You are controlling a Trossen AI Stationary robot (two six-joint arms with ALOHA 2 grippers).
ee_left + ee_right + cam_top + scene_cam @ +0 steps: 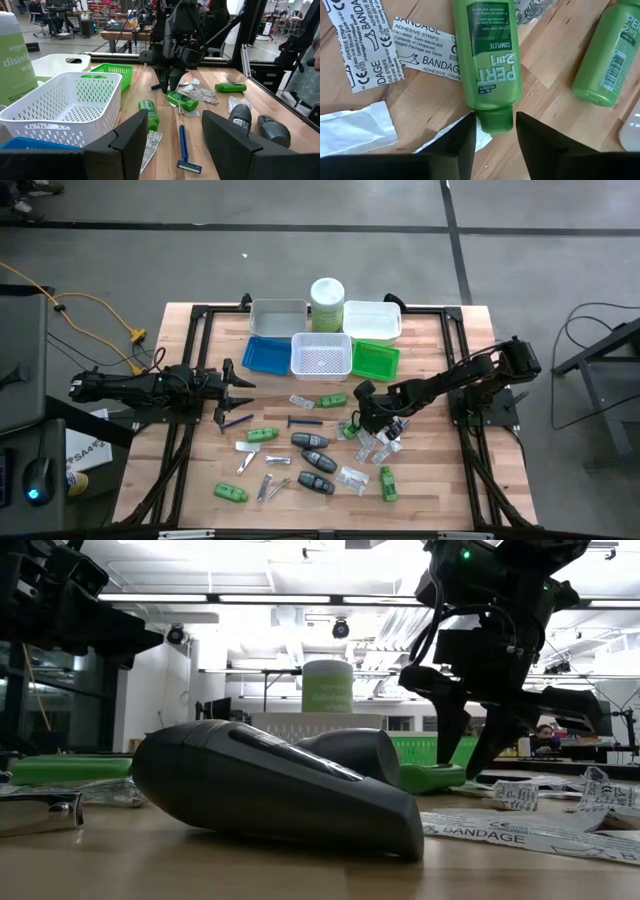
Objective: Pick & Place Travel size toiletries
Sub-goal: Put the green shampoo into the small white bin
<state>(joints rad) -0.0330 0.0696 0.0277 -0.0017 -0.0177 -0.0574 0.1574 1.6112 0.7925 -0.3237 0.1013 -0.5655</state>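
Green tube [489, 60] cap between parted right gripper [494, 131] fingers.

- Pale-green canister [327, 301] with white lid, upright at the back.
- Grey tray [278, 318], white tray [372, 320] beside it.
- Blue tray [266, 355], white perforated basket [321, 355], green basket [375, 360] in front.
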